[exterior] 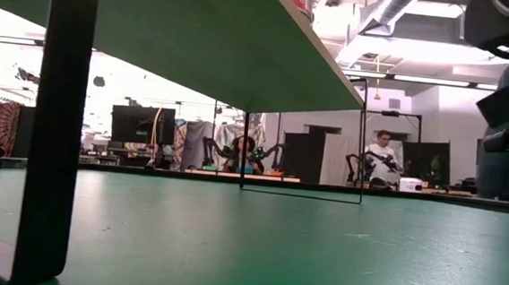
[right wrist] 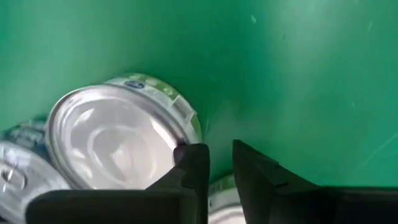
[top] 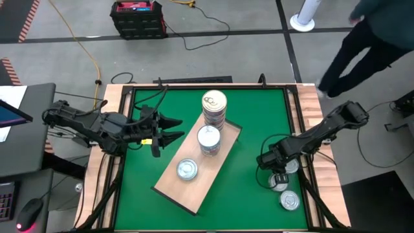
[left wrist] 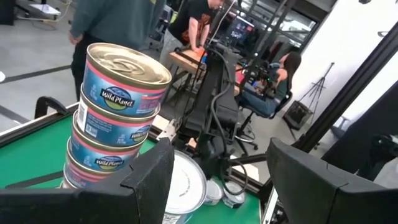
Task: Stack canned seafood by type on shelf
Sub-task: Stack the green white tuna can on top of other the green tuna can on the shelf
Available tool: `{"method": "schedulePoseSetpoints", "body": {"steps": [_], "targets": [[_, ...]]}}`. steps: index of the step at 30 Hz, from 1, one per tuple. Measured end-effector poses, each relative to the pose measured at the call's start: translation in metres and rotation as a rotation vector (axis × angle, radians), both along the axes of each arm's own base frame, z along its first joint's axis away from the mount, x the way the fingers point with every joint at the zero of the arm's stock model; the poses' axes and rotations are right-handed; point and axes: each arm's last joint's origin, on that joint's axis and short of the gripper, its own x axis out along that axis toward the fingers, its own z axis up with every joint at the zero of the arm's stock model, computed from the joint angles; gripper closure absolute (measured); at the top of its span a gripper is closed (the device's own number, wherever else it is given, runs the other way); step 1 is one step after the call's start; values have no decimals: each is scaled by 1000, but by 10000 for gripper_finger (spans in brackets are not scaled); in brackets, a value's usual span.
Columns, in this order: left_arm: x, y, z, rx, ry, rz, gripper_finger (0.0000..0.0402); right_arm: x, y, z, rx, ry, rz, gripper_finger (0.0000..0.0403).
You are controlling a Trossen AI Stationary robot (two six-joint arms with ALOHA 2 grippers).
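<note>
Right gripper (top: pixel 277 173) is low over the green table (top: pixel 259 123) near its right edge, toward the front right corner, among the loose tins. In the right wrist view its fingers (right wrist: pixel 193 165) stand nearly together with only a narrow gap; one fingertip touches the rim of a silver-lidded tin (right wrist: pixel 118 140), and nothing is seen clamped between them. Another tin (top: pixel 290 200) lies alone closer to the front right corner, and a further one (top: pixel 292 166) sits just beside the arm on its outer side.

The shelf (top: pixel 187 191), a light wooden board, lies diagonally across the middle of the table. On its nearer end rests a single silver tin (top: pixel 187 169). Toward the middle stands a short stack with a white top (top: pixel 209 140). At the far end stands the taller stack of gold-lidded tins (top: pixel 215 107); the left wrist view shows pink and blue labels on it.

Left gripper (top: pixel 169 129) hangs over the table's left side, just beside the shelf, fingers spread apart and holding nothing.

Beyond the far right corner a person (top: pixel 369 39) stands on the floor.
</note>
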Motion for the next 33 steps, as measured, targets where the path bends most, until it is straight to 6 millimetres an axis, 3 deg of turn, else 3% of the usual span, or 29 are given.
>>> {"method": "schedulePoseSetpoints", "body": {"steps": [8, 12, 15, 20, 33], "targets": [[0, 0, 0, 1, 4, 0, 158, 21, -8, -23, -48, 39, -173, 341], [0, -1, -1, 3, 9, -27, 158, 24, -16, -23, -25, 72, -240, 354], [1, -2, -2, 5, 14, -55, 158, 22, -15, -6, 63, 12, -195, 358], [0, -2, -5, 16, 47, -61, 158, 12, 3, 19, 176, -132, -14, 358], [0, -2, -8, 42, 84, -61, 158, 11, 18, 0, 75, -27, 47, 344]]}}
